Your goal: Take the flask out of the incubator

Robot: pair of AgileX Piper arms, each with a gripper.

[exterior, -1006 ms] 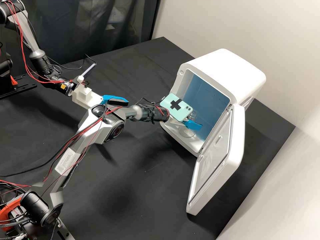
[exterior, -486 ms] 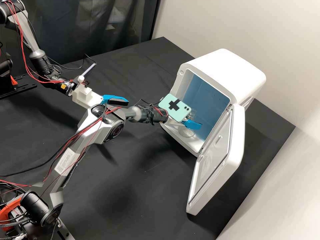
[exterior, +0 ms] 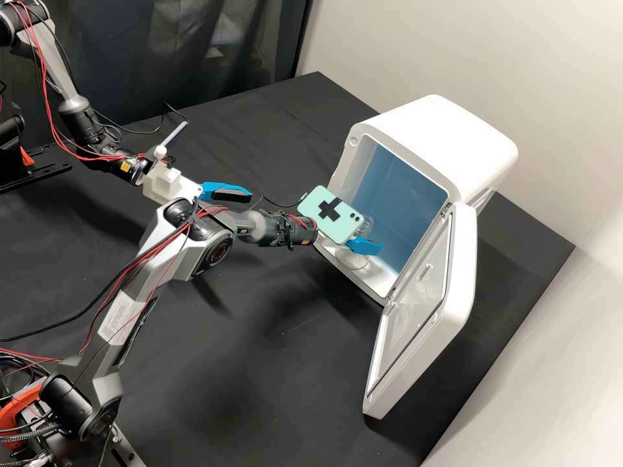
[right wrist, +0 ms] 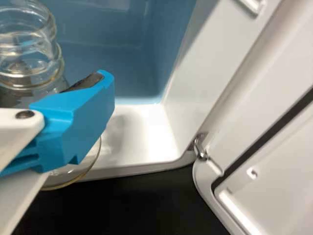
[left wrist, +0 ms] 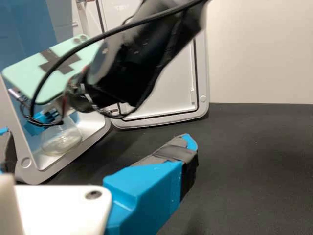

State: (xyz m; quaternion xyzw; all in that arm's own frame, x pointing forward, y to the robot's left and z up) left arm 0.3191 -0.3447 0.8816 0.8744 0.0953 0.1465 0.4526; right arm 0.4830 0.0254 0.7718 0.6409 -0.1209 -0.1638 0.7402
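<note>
Right gripper (exterior: 361, 242) clamped on flask (right wrist: 27, 58) neck. Flask upright, at front edge of incubator (exterior: 441, 143) floor, just inside doorway. Blue walls behind it. Door (exterior: 422, 305) wide open, swung out to side. Left gripper (exterior: 227, 192) hangs over bench (exterior: 259, 350), well apart from incubator. Cannot tell if left gripper is open or closed.

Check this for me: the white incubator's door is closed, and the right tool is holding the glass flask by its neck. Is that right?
Not quite. The door is open, swung wide, as the high view shows. The rest holds: the right tool is holding the glass flask by its neck, at the mouth of the white incubator.
</note>
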